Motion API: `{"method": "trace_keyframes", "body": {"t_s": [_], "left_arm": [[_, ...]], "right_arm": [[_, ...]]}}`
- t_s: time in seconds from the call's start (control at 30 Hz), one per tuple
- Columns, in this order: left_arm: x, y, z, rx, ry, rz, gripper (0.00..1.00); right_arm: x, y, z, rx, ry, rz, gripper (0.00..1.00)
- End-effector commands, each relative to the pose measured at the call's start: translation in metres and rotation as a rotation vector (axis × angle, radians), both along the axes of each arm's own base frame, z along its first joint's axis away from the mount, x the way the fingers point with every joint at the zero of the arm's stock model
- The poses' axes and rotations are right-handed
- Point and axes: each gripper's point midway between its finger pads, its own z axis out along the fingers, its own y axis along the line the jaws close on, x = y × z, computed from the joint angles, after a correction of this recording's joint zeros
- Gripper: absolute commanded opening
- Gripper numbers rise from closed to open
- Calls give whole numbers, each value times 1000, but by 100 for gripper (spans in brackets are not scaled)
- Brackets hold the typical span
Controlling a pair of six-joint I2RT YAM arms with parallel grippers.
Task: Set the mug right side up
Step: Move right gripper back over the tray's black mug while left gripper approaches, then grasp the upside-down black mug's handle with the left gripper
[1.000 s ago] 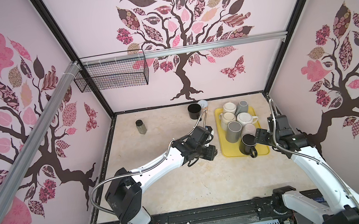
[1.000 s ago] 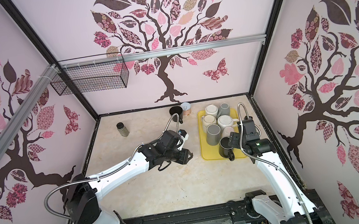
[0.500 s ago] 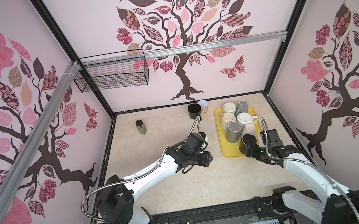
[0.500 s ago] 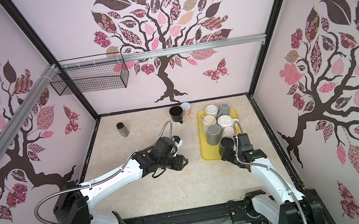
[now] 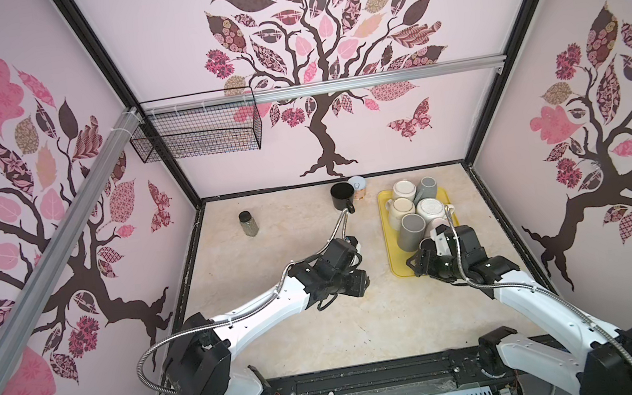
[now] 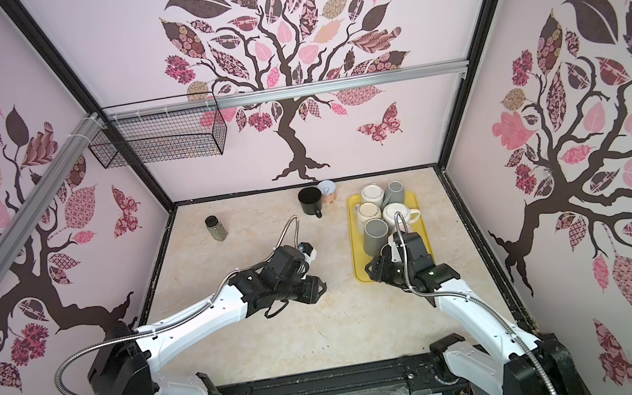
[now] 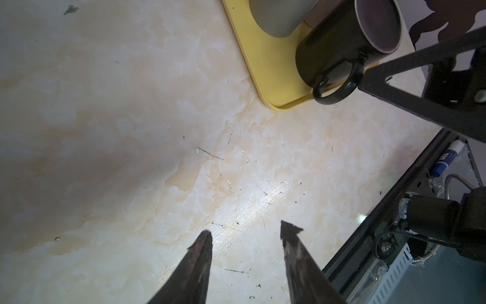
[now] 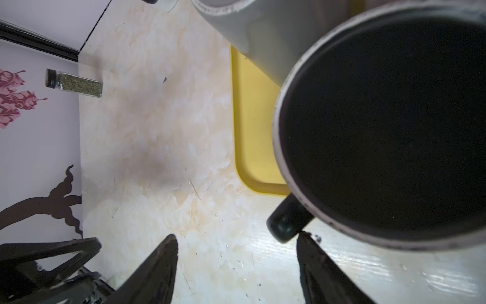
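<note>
A black mug stands on the near end of the yellow tray. Its mouth faces down and its handle sticks out over the tray's near edge. In the right wrist view its dark base fills the right part of the picture. My right gripper is open and holds nothing, and one fingertip lies right by the handle. In both top views the right gripper hangs over the tray's near corner and the wrist hides the mug. My left gripper is open over bare table.
The tray also carries a grey mug standing mouth down and several white and grey mugs. Another black mug and a small cup stand by the back wall. A spice jar is back left.
My right gripper has moved left across the black mug, and its jaws have narrowed a little. The left gripper has moved toward the front, away from the tray.
</note>
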Motion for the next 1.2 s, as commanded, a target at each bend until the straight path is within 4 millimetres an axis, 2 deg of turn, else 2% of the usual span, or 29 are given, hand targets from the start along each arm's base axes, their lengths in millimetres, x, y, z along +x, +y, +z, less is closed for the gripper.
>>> {"method": "trace_keyframes", "body": {"t_s": [0.0, 0.1, 0.2, 0.4, 0.5, 0.6, 0.67, 0.77, 0.97, 1.07, 1.17], "left_arm": [[7, -5, 7, -28, -41, 4, 47], [8, -15, 6, -21, -97, -30, 48], [6, -35, 6, -22, -150, -91, 50], [2, -83, 0, 13, -215, -245, 52], [-1, -103, -9, 18, -210, -301, 53], [0, -116, -18, 41, -193, -324, 54], [1, -123, -23, 48, -189, -333, 54], [6, -134, -24, 39, -197, -334, 54], [21, -157, -30, 42, -213, -331, 54], [32, -166, -35, 55, -229, -316, 54], [40, -177, -36, 56, -249, -316, 54]], "right_arm": [[5, 12, 23, 61, -48, 33, 73], [1, 4, 36, 6, -65, 31, 75], [-5, -13, 42, -78, -73, -10, 79], [-19, -39, 37, -166, -68, -102, 85], [-22, -61, 34, -196, -81, -211, 87], [-26, -87, 37, -200, -113, -318, 86], [-26, -96, 42, -171, -137, -355, 86], [-24, -98, 41, -168, -138, -360, 86], [-22, -79, 21, -66, -79, -322, 87], [-25, -78, 19, -48, -75, -328, 87], [-28, -84, 25, -60, -100, -358, 87]]}}
